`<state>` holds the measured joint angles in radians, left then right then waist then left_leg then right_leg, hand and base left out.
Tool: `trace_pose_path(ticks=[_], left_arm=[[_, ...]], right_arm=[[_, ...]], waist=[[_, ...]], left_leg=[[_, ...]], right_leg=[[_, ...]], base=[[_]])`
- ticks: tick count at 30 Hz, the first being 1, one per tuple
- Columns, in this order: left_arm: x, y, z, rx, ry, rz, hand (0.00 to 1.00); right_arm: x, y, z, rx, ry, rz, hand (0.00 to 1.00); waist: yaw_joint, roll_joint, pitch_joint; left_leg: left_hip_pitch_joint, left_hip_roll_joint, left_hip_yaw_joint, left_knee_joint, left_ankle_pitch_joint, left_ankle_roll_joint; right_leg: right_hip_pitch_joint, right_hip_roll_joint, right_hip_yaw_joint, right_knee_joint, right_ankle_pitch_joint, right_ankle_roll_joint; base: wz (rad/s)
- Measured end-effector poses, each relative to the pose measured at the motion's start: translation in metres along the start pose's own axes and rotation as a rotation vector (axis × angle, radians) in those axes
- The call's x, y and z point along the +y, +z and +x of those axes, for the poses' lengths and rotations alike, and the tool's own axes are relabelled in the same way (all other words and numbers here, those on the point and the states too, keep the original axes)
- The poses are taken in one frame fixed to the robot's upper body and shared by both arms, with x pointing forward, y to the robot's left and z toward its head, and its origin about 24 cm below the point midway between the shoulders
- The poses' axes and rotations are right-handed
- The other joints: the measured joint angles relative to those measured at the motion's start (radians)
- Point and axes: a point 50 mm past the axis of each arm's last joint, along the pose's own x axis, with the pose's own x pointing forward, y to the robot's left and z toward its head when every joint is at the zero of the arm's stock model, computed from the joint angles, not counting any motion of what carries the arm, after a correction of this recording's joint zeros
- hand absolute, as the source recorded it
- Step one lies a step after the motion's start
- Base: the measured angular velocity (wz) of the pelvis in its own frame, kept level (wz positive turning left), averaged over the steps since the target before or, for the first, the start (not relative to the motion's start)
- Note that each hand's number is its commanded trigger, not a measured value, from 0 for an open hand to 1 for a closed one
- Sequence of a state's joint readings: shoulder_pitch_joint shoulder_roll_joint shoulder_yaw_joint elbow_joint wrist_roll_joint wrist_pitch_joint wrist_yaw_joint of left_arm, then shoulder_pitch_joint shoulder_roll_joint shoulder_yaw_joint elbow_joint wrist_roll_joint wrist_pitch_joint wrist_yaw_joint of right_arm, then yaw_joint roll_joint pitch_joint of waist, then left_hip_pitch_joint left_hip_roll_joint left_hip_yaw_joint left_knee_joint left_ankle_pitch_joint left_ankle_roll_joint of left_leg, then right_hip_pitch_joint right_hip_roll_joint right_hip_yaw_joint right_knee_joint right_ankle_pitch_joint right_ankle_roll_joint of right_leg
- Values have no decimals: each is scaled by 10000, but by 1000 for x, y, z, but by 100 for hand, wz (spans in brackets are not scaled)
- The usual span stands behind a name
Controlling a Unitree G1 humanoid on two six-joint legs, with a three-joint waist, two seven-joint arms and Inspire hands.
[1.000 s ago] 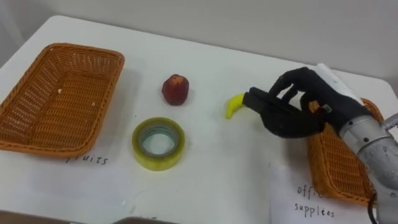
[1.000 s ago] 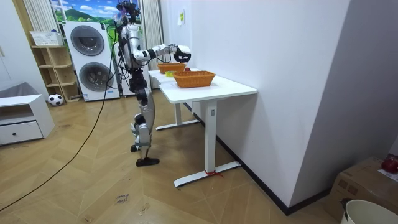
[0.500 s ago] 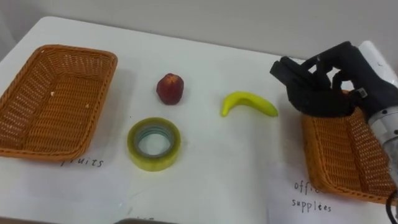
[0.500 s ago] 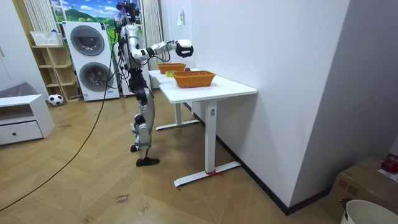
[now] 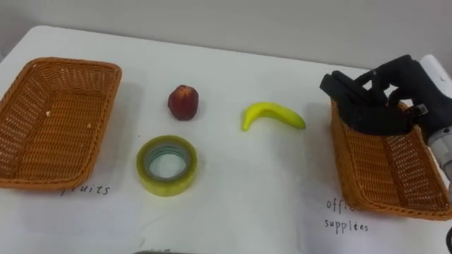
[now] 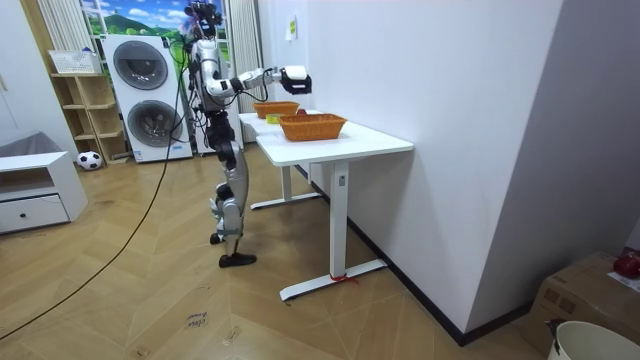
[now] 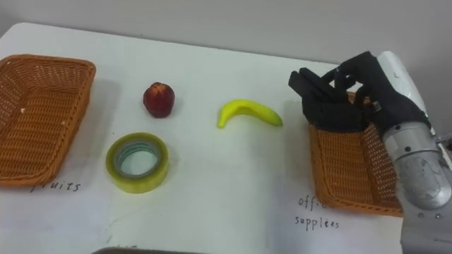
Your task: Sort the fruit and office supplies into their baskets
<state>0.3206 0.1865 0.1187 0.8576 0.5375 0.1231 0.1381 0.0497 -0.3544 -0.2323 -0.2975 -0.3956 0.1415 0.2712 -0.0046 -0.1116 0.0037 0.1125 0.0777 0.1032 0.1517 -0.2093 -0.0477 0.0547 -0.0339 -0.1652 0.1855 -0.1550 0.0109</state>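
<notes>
My right hand (image 5: 374, 106) hovers over the far left corner of the right basket (image 5: 385, 180), fingers loosely bent above the thumb, with a black object between them. That basket sits at the right end of the table (image 5: 247, 204). The left basket (image 5: 18, 173) lies close along the left edge.

Between them, the banana (image 5: 273, 115) lies just left of the right basket without touching it. The apple (image 5: 183, 103) is farther left. The tape (image 5: 167, 165) lies flat in front of the apple, near the left basket. From the tape across to the right basket I have bare tabletop to move in, and more behind the fruit up to the far edge.

In the room view I stand at the table's long side, right arm held out over it.

A second ago the hand was low at the banana's right end, covering most of it. Now it is raised over the basket and the banana lies in full sight. Apple, tape and baskets keep their places.
</notes>
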Motion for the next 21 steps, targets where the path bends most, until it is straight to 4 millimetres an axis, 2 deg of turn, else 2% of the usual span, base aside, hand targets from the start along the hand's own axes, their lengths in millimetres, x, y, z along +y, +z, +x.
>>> trace_pose_path(ticks=[6,14,21], left_arm=[[1,-1,-1,60,46,-42,0],[6,3,1,3,268,-410,0],[5,2,1,71,285,-563,0]], right_arm=[[-1,-8,-6,393,-82,5,100],[-1,-27,-10,1117,-79,345,100],[-1,-36,-11,1480,-87,569,100]], waist=[[-180,21,-56],[-182,5,-64],[-186,36,-26]], left_leg=[[25,-2,28,1,-2,3],[26,-3,52,3,-1,3],[28,-7,61,3,-1,3]], right_leg=[[27,-4,11,-4,1,1],[19,-4,32,-12,-2,5],[11,-4,59,-24,-8,15]], base=[[0],[0],[0]])
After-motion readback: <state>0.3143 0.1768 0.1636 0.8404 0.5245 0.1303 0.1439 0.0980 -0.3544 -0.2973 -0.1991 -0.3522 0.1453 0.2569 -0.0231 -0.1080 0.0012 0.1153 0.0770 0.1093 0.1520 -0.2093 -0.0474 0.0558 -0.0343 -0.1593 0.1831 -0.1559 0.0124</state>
